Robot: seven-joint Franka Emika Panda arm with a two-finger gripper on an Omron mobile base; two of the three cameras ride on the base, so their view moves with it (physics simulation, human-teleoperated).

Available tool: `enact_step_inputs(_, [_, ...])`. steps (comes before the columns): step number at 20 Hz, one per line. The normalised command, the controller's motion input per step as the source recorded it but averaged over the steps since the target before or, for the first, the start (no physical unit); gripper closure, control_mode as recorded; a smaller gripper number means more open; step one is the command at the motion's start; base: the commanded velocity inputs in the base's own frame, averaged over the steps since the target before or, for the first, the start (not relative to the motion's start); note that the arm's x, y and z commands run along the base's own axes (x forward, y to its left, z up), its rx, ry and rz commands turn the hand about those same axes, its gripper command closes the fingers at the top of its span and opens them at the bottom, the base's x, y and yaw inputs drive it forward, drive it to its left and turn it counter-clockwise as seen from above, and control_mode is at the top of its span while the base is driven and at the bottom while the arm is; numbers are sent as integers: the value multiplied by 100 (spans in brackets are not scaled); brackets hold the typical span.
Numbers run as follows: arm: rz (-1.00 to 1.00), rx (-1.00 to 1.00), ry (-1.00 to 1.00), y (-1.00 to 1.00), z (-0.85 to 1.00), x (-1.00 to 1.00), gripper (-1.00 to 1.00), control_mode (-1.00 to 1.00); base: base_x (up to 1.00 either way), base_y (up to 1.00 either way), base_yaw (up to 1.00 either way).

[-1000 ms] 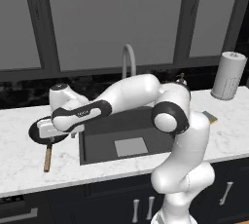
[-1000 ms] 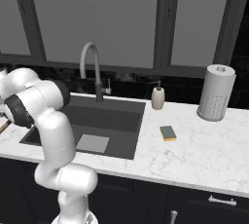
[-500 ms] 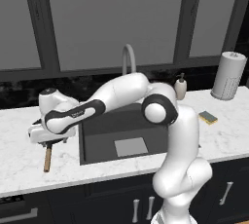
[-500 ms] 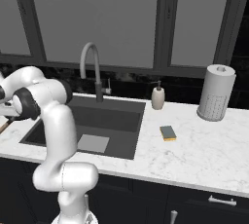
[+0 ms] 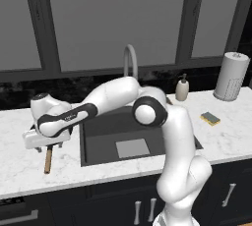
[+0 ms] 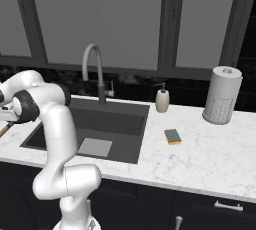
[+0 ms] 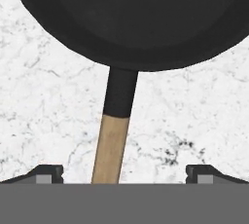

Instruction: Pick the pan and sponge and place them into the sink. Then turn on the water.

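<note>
My gripper (image 7: 124,173) hangs over the pan (image 7: 126,18) on the white marble counter (image 7: 44,106), and my jaws stand wide apart with nothing between them but air and the handle below. In the hand view the black bowl of the pan spreads across the twelve o'clock side, and its wooden handle (image 7: 110,150) runs down toward six o'clock, passing between my two fingertips (image 7: 46,172), nearer the nine o'clock one; whether they touch it I cannot tell. From the left base view my hand (image 5: 45,139) sits on the counter stretch at nine o'clock of the sink (image 5: 98,146), with the free end of the handle poking out beneath it toward six o'clock. The sink lies recessed in the counter, a lighter grey patch (image 5: 132,148) on its floor and the arched faucet (image 5: 129,60) at its twelve o'clock rim. The sponge (image 6: 173,136) lies flat on the counter at three o'clock of the sink, well apart from the pan, with the soap dispenser (image 6: 162,99) behind it and the paper towel roll (image 6: 222,95) farther toward three o'clock.
</note>
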Motion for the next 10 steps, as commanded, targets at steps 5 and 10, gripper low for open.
enact_step_inputs(5, [0, 0, 0, 0, -20, 11, -100, -100, 0, 0, 0])
enact_step_inputs(10, [0, 0, 0, 0, -23, 8, -100, -100, 0, 0, 0])
